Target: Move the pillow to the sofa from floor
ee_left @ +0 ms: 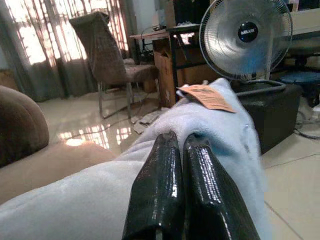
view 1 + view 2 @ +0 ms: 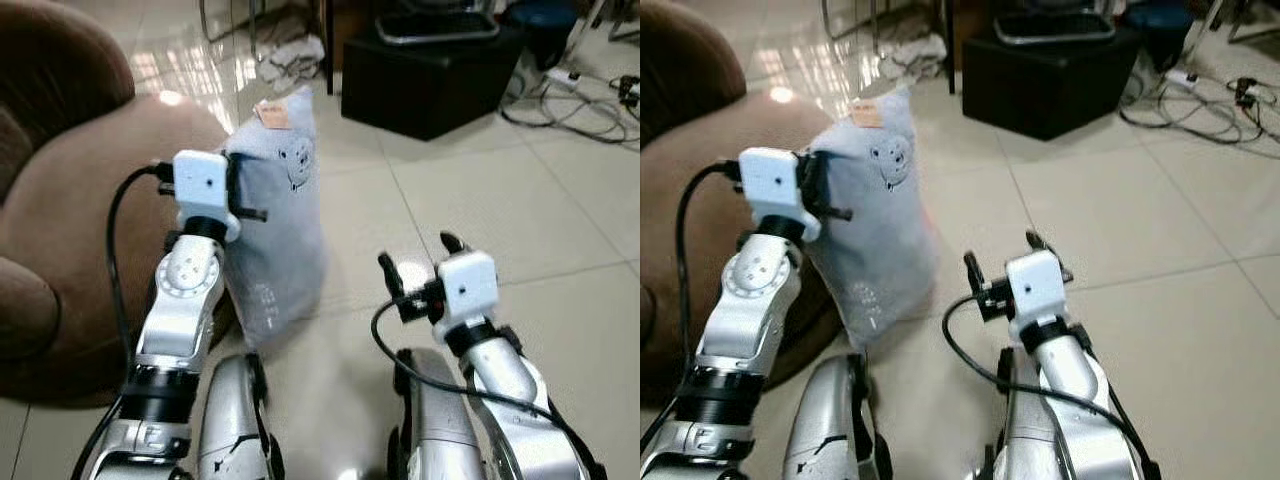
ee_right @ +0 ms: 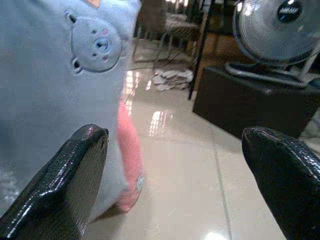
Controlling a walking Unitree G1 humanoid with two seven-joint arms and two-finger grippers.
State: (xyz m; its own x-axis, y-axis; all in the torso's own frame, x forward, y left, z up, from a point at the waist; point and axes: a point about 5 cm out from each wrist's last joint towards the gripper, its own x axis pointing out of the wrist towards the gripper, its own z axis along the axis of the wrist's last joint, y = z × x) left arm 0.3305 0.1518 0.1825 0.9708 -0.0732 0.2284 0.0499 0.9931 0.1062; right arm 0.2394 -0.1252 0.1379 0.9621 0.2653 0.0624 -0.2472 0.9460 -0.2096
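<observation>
From the left eye you see the pillow hanging upright in the air, pale blue with a small bear face and an orange tag at its top corner; its lower end sits just above the tiled floor, right beside the brown sofa. Your left gripper is raised at the pillow's upper left edge — its fingers pinch the fabric there, so the pillow hangs from it. Your right gripper sits lower and to the right, apart from the pillow, fingers spread with nothing between them. Behind stand a black box and a tangle of cables. The right eye gives you the same layout: pillow against the sofa's edge, left gripper on it, right gripper free over the tiles. In the left wrist view the two black fingers are pressed nearly together with pale blue fabric bunched at their tips; the tag lies on the pillow's far corner, with a fan and a chair behind. In the right wrist view the fingers stand wide apart — the pillow, with its bear face and a pink edge, hangs ahead and to one side, not touching them.
</observation>
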